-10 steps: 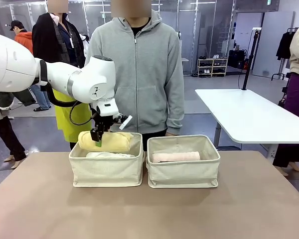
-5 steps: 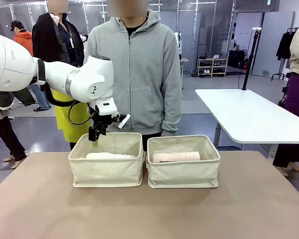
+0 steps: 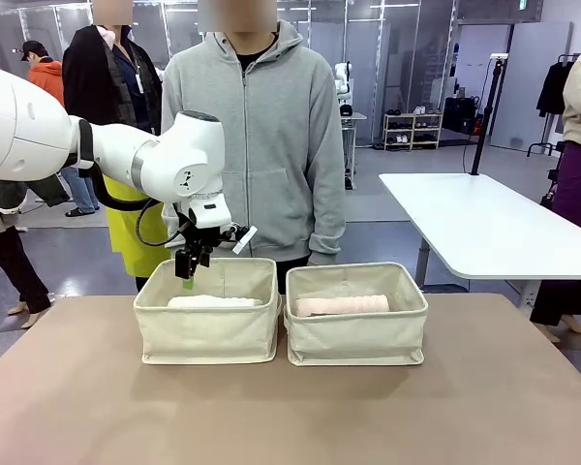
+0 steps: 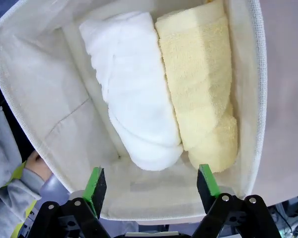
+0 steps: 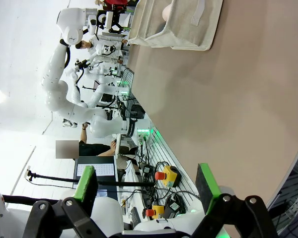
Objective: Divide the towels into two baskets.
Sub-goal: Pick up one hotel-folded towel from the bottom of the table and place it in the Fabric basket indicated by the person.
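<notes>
Tan tabletop (image 3: 290, 407) below: my left jaws (image 4: 151, 178) hang spread and empty over the basket (image 4: 35, 79). White towel (image 4: 131, 89) and yellow towel (image 4: 201, 84) lie side by side beneath, long axes running left to right.

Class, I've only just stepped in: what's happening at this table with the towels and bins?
The left gripper hangs open and empty above the left basket, where a white towel and a pale yellow towel lie side by side. The right basket holds a pale pink towel. The right gripper is open, off over bare table. A person in a grey hoodie stands behind the baskets.
</notes>
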Tool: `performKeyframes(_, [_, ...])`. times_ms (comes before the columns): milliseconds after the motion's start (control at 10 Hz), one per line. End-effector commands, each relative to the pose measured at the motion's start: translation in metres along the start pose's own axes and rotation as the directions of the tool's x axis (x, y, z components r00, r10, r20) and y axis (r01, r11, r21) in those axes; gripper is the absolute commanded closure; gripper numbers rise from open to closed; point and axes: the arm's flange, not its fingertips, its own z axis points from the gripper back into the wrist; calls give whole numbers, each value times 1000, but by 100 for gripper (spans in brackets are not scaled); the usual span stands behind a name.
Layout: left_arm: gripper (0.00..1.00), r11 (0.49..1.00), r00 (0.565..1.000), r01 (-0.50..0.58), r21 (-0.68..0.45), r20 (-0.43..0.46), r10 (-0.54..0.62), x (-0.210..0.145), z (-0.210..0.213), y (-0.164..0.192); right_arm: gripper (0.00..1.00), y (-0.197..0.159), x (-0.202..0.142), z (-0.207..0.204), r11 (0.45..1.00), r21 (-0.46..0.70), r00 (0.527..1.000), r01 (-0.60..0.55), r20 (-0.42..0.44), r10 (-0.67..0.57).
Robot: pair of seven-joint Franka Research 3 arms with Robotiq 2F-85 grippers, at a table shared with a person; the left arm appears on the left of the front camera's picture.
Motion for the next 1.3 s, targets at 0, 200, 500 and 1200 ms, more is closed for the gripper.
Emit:
performKeyframes(0, [8,1000,1000,11,5,-5,-11,-4,1,1,0,3,-2,-3,1000,-5,1000,2,3,-2])
performKeyframes(200, [8,1000,1000,11,5,-5,-11,-4,1,1,0,3,-2,-3,1000,-5,1000,2,3,-2])
performKeyframes(500, [8,1000,1000,11,5,-5,-11,-4,1,1,0,3,-2,-3,1000,-5,1000,2,3,-2])
performKeyframes(1200, [7,873,742,-437,-217,460,487,-189,98,-138,0,3,-2,-3,1000,-5,1000,2,3,-2])
